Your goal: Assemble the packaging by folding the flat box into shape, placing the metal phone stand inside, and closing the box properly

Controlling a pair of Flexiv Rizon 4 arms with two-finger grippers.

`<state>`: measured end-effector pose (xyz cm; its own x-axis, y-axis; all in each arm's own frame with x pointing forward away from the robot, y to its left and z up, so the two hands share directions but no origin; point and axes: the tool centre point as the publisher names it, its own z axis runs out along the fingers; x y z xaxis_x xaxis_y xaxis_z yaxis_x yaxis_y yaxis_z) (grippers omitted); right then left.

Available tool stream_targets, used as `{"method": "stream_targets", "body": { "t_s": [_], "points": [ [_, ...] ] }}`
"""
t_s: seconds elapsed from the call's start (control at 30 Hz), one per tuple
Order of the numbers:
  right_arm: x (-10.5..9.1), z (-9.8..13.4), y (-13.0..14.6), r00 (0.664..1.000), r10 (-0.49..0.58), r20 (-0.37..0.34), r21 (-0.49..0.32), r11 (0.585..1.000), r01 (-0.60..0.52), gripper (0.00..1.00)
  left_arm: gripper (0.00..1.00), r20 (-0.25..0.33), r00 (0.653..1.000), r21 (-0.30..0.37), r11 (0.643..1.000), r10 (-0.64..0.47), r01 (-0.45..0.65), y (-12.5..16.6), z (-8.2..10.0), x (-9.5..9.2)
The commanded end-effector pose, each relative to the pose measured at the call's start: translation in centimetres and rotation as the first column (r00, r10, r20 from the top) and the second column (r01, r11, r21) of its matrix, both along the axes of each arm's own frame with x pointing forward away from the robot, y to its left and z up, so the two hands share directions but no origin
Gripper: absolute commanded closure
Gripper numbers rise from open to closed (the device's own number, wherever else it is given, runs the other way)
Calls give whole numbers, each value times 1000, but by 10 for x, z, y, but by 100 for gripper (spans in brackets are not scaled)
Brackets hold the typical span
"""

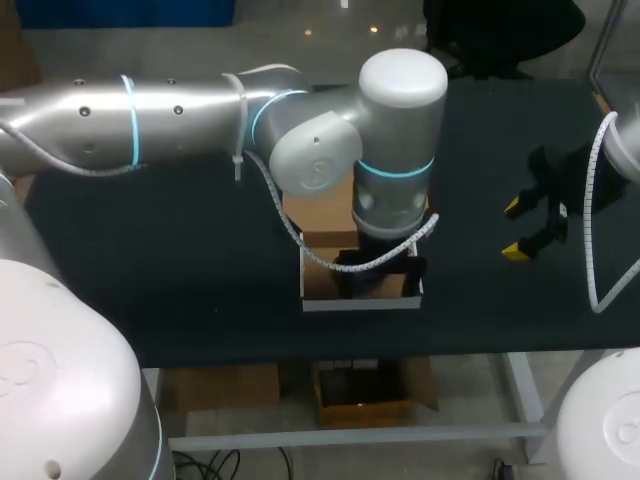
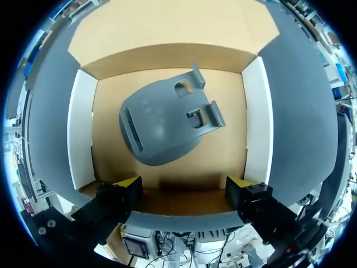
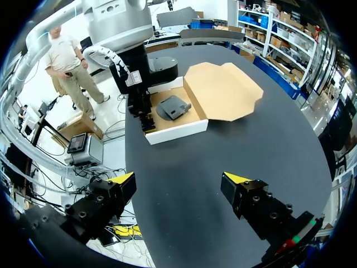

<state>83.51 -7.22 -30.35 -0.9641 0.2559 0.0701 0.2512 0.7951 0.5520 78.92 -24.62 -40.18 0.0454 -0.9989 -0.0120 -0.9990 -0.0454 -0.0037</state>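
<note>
The folded box (image 2: 81, 131) has white side walls and a brown inside, and its brown lid flap (image 2: 173, 28) lies open flat behind it. The grey metal phone stand (image 2: 164, 125) lies inside on the box floor. My left gripper (image 2: 184, 184) hangs open down inside the box near its front wall, touching nothing. In the head view the left arm's wrist covers the middle of the box (image 1: 360, 302), leaving the lid, the front and side walls and part of the inside visible. My right gripper (image 1: 522, 230) is open and empty over bare table to the right of the box (image 3: 178, 127).
The black table (image 1: 200, 270) is bare to the left and right of the box. The box stands close to the table's front edge (image 1: 300, 345). The left arm's cable (image 1: 290, 225) loops over the open box.
</note>
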Motion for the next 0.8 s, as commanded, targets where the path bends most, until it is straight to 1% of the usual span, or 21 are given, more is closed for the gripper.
{"method": "stream_targets", "body": {
  "t_s": [0.03,0.13,0.3,0.43,0.63,0.8],
  "points": [
    [0,1,-1,1000,2,-2,2,1000,-2,0,0,21,1000,2,1000,6,-6,3,6,-6],
    [0,1,-1,1000,2,-2,2,1000,-2,0,0,38,999,0,1000,9,-9,5,11,-4],
    [0,1,-1,1000,2,-2,2,1000,-2,0,0,63,998,-11,1000,7,-6,12,17,3],
    [0,1,-1,1000,2,-2,2,1000,-2,0,0,119,993,-24,1000,-12,15,18,29,7],
    [0,1,-1,1000,2,-2,2,1000,-2,0,0,222,974,-55,997,-44,57,35,57,14],
    [0,1,-1,1000,2,-2,2,1000,-2,0,0,274,958,-64,992,-90,111,53,74,25]
  ]
}}
